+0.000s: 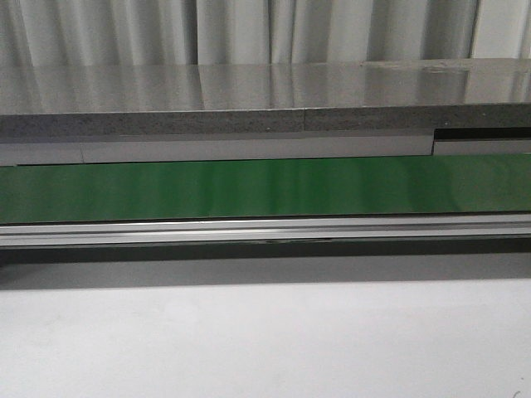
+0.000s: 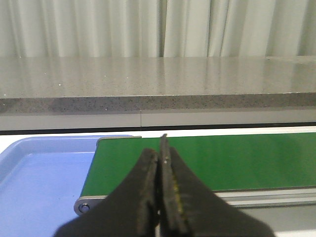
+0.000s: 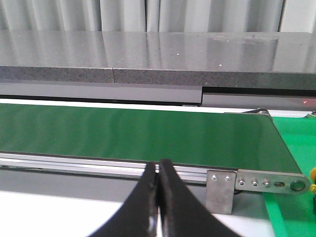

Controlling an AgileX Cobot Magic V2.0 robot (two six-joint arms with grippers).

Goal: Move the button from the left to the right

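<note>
Front view: we look forward over a pale desk with nothing of ours reaching into the picture, neither arm nor claw. Behind the desk a long green belt runs from side to side in a silver metal frame. Beyond it sits a grey speckled stone ledge, and pale curtains hang at the back.

From the left wrist we see the belt's left end, with a blue tray lying just beside it, likely there to hold or catch parts at that end. As much of the tray as we can see holds nothing. Our left claw is pressed shut with nothing between its dark fingers, and hangs in front of the belt.

From the right wrist we see the belt's right end, where a small metal bracket carries the roller. A brighter green mat lies just past it, probably the place where parts come to rest. Our right claw is also closed on nothing, hovering near the belt's frame.

The button is not clearly in sight. A tiny yellow speck shows at the edge of the right wrist picture, beside the bracket, but it is too cut off to name. We judge that both arms are parked and waiting.
</note>
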